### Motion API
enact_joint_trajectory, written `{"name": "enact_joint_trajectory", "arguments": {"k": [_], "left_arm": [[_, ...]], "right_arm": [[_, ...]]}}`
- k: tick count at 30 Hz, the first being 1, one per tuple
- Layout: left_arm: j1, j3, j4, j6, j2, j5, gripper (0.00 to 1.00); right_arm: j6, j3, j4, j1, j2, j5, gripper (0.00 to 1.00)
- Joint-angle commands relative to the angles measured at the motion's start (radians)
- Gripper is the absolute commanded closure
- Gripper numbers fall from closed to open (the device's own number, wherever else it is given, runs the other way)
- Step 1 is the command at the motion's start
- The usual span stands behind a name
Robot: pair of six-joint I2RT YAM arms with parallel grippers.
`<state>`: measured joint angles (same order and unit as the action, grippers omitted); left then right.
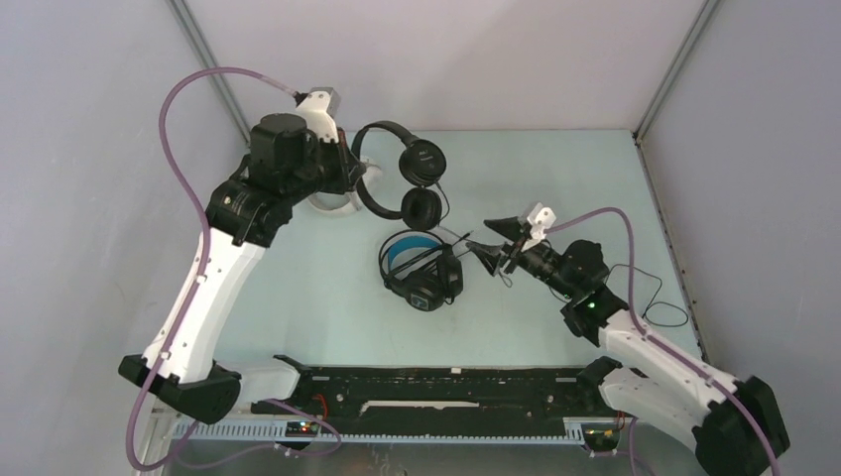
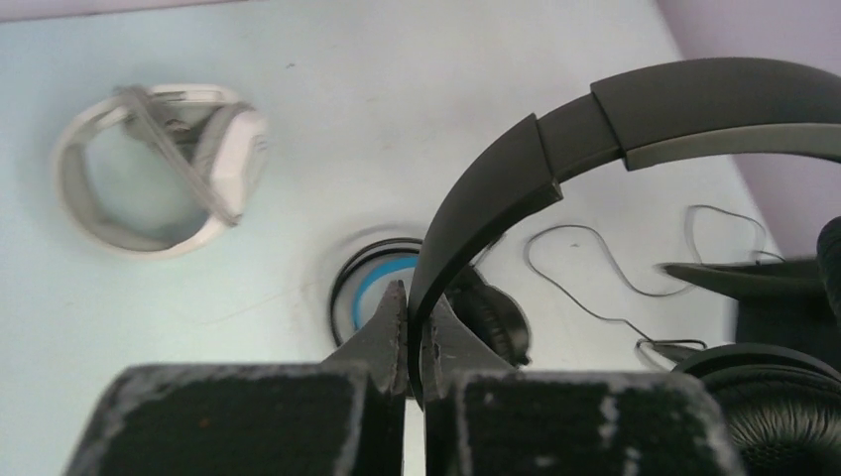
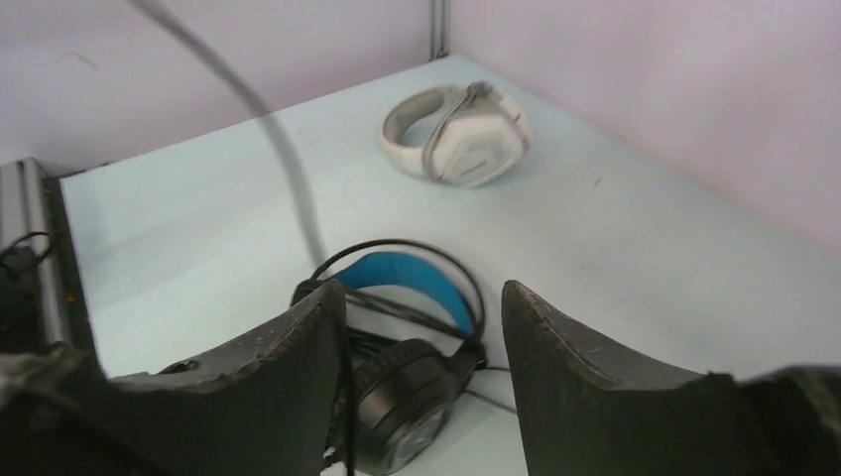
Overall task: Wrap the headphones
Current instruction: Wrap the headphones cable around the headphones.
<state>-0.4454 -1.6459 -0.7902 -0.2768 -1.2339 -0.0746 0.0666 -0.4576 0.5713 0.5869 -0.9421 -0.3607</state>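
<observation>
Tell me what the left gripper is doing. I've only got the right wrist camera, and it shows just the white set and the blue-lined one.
Observer: The left gripper is shut on the headband of the slim black headphones; the left wrist view shows the pinch.
Operator: Is any loose cable lying behind my right gripper?
Observer: Yes. The top view shows a thin black cable lying in a loop on the table beside the right arm. I can't tell which set it belongs to.
</observation>
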Motion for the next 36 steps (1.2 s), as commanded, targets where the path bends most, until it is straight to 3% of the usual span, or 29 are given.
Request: {"name": "enact_joint_trajectory", "arguments": {"k": [1, 5, 10, 16, 25, 36], "left_arm": [[0.006, -0.095, -0.064, 0.019, -0.049, 0.194, 1.0], [0.005, -0.121, -0.1, 0.029, -0.088, 0.207, 1.0], [0.006, -0.168, -0.174, 0.069, -0.142, 0.24, 1.0], [0.005, -0.187, -0.206, 0.094, -0.167, 0.204, 1.0], [0.005, -0.178, -0.243, 0.104, -0.182, 0.164, 1.0], [0.003, -0.16, -0.271, 0.123, -0.183, 0.129, 1.0]], "right_arm": [[-0.25, -0.105, -0.13, 0.036, 0.145, 0.013, 0.38], [-0.522, -0.193, -0.217, 0.145, 0.178, 0.037, 0.35], [-0.81, -0.369, -0.392, 0.297, 0.109, 0.09, 0.27], [-1.173, -0.395, -0.401, 0.405, 0.028, 0.132, 0.26], [-1.439, -0.493, -0.461, 0.527, -0.163, 0.325, 0.27], [-1.597, -0.496, -0.439, 0.553, -0.266, 0.472, 0.31]]}}
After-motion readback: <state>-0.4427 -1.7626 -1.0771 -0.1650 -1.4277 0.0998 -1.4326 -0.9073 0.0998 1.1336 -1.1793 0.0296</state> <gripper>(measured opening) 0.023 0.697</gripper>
